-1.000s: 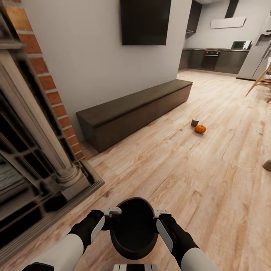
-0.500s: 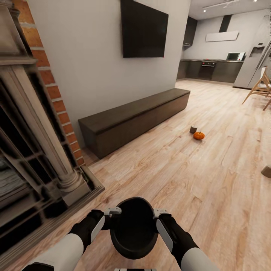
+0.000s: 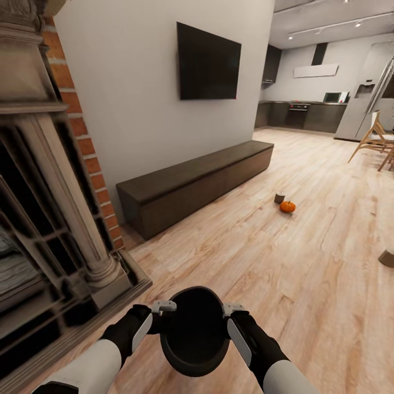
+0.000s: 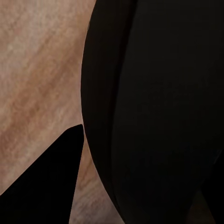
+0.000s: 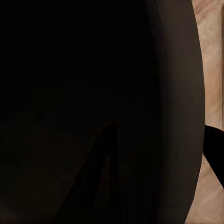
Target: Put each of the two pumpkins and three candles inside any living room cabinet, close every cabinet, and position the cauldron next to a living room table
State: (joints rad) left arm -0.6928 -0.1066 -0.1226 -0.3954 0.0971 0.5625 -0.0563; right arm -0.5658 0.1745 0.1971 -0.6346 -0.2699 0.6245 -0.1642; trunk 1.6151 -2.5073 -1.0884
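While my left gripper [image 3: 164, 307] and right gripper [image 3: 232, 310] press against opposite sides of the cauldron [image 3: 195, 330], I cannot tell how far their fingers are spread. It sits low in the centre of the frame, mouth tipped up toward my head, between both grippers. Right of centre, a pumpkin [image 3: 287, 207] sits upright on the floor [image 3: 306, 273], a candle [image 3: 279, 197] just beside it. The cabinet [image 3: 194, 183] runs lengthwise along the wall, fronts shut.
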